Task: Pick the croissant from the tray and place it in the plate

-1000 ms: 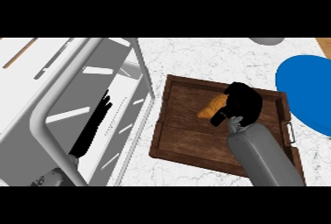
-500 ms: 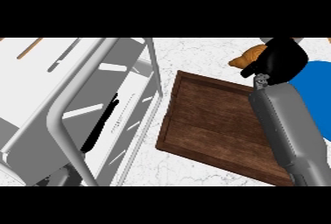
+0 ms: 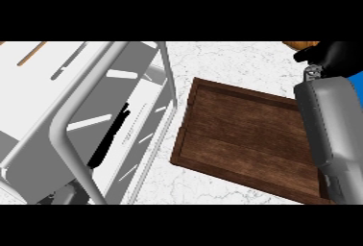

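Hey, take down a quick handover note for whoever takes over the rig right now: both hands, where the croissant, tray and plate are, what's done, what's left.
Right robot hand: at the view's upper right edge, closed on the croissant; only a brown tip of it shows.
Left robot hand: at the left, seen through the white rack's frame.
Wooden tray: nothing lies on the part that shows.
Blue plate: only a sliver shows at the right edge, just below the hand.
Done: croissant is off the tray and lifted.
Left: carry it over the plate, set it down, release. The plate is mostly out of view, so check its position first.
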Action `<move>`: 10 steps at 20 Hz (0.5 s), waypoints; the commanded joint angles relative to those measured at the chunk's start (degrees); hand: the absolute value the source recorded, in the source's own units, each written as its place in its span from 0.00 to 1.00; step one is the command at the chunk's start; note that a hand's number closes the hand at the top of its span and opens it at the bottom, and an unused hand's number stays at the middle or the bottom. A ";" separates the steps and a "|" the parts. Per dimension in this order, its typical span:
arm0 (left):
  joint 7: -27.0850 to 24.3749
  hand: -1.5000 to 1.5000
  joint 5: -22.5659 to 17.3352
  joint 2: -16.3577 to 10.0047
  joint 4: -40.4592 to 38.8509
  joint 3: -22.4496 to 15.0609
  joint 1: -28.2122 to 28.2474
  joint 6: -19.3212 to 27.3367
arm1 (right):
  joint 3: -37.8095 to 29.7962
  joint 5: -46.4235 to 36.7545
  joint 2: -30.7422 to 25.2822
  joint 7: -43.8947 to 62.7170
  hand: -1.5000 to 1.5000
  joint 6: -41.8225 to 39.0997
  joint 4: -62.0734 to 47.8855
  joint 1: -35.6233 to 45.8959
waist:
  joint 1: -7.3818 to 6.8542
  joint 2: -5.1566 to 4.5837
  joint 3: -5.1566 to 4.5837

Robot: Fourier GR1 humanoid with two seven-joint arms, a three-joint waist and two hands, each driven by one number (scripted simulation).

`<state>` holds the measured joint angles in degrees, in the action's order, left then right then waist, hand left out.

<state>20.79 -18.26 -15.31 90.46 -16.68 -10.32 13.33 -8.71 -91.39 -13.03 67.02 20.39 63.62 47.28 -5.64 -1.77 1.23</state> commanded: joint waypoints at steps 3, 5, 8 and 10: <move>-2.99 0.50 1.42 -0.86 -3.47 -0.35 5.33 -0.13 | -6.50 -9.07 2.00 12.50 1.00 16.74 0.24 -2.30 | 1.38 -0.16 -1.15; -2.93 0.50 1.57 -0.79 -2.68 -0.71 6.31 0.39 | -10.37 -10.15 0.67 10.92 1.00 18.72 -1.55 -3.33 | 1.48 -0.08 -1.08; -3.24 0.50 0.54 -1.42 -2.97 0.04 6.02 -0.63 | -13.40 -15.29 2.05 11.15 1.00 21.94 -2.74 -6.58 | 2.29 0.06 -1.14; -4.04 0.50 0.85 -1.08 -2.91 -0.44 7.14 -0.33 | -16.47 -16.43 1.24 9.85 1.00 25.31 -1.48 -8.80 | 2.97 0.26 -1.10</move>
<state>19.17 -18.76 -16.11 90.92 -16.10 -8.18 13.63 -21.06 -103.98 -11.84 64.99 34.44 62.63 40.92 -3.44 -1.05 1.44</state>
